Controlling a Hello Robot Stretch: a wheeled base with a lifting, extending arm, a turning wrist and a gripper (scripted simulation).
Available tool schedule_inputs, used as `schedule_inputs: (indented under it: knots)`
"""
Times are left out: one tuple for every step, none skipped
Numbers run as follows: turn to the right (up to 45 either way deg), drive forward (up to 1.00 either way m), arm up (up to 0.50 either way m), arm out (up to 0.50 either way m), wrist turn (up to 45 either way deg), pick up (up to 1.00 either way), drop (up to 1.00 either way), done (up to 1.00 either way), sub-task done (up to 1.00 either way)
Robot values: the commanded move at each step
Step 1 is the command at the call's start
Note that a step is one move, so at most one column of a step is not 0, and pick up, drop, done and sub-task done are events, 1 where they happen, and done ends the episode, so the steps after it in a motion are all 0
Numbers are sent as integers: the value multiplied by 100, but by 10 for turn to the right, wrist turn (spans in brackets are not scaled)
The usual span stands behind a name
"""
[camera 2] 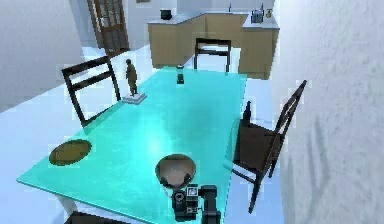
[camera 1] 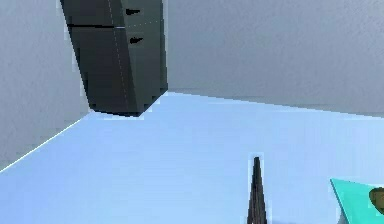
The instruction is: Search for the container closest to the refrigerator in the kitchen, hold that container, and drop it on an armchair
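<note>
Cannot tell from gripper [camera 2: 183, 203], low at 6 o'clock, how fingers stand or whether anything is held. Just at 12 o'clock of it, on teal table [camera 2: 150, 130]: brown bowl [camera 2: 177, 170], likely the container. Might shove it instead of seizing it if brought in low. Might also confuse it with dish [camera 2: 70, 152] at 10 o'clock; refrigerator [camera 1: 115, 55], 11 o'clock in forward view, well apart from table, so nearness hard to judge.
</note>
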Motion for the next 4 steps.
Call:
schedule_inputs:
  knots:
    - [0,0,10,0,0,0,0,0,0]
    - [0,0,24,0,0,0,0,0,0]
    - [0,0,0,0,-450,0,0,0,0]
    - [0,0,0,0,-450,0,0,0,0]
